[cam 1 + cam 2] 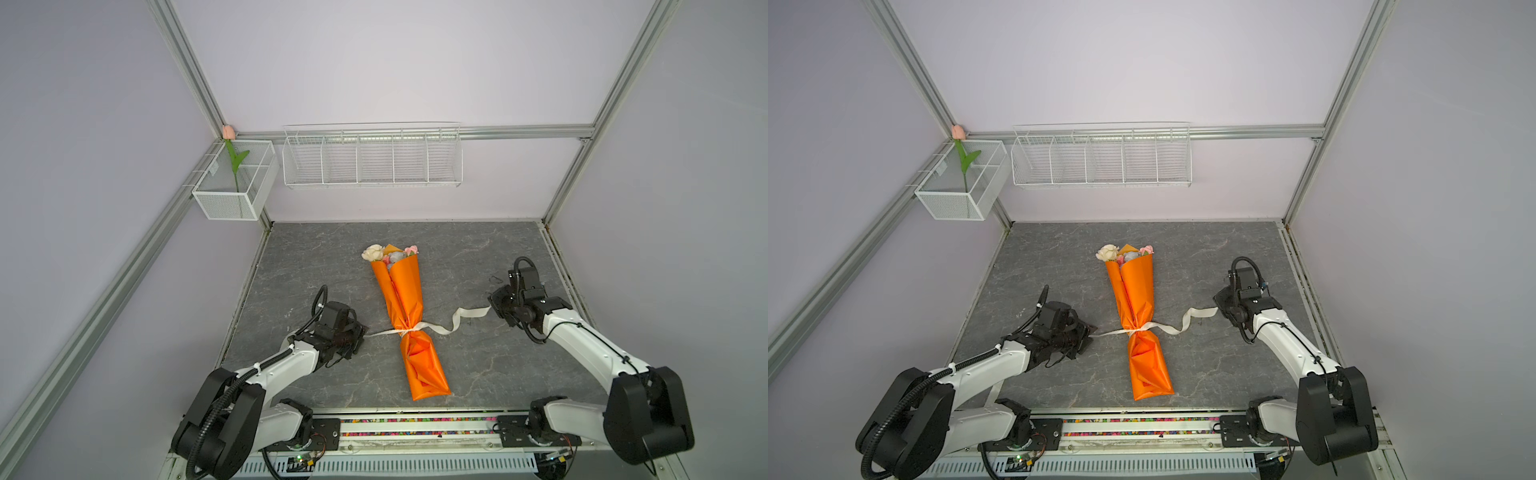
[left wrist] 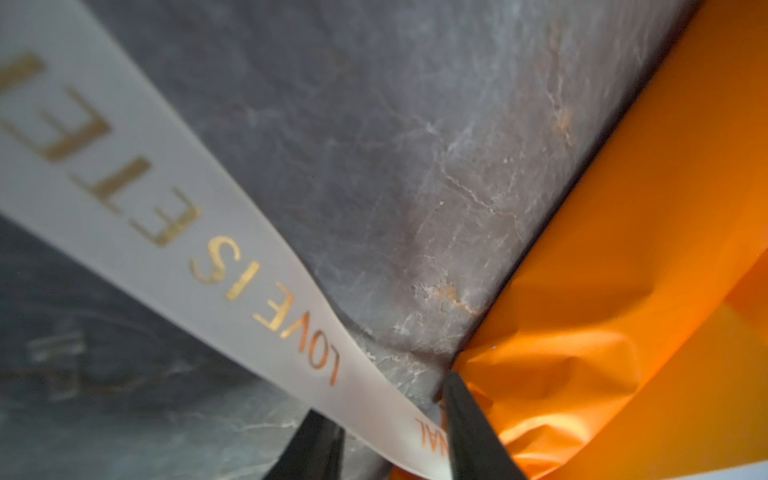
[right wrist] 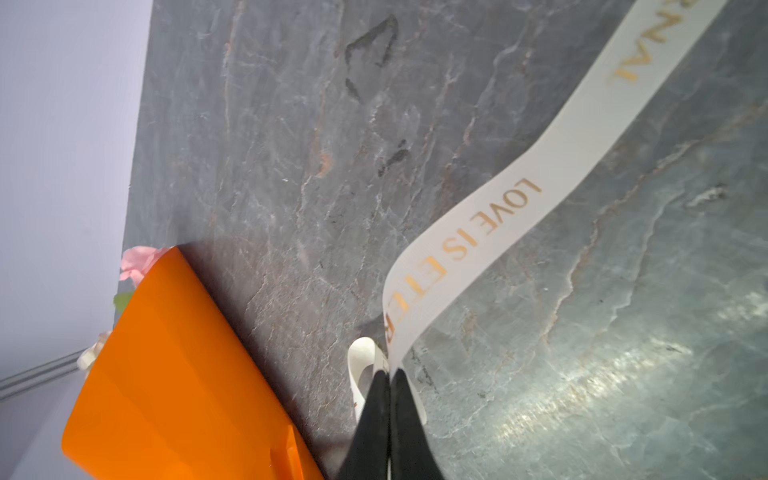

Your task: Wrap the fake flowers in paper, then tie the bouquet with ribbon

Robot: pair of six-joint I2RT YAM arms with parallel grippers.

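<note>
step in hand, by my reading: drawing the knot tight. the bouquet (image 1: 401, 291) lies in the middle of the tabletop (image 1: 498, 249), blooms toward the far wall (image 1: 395, 83), ribbon (image 1: 473, 311) wrapped round its waist. right claw (image 3: 390, 374) is clamped on the slack ribbon end. left claw (image 2: 382, 392) stands narrow astride the other end, grip uncertain. next, pull outward evenly. you have bare tabletop each side, edges not far behind.

- Your table (image 1: 311, 270) is grey and marbled, and the right wrist view shows dark scuffs (image 3: 374, 45) on it.
- The bouquet (image 1: 405, 299), wrapped in orange paper, lies flat mid-table with its blooms toward the back wall.
- A white ribbon (image 1: 457, 318) tied round it trails rightward over the surface.
</note>
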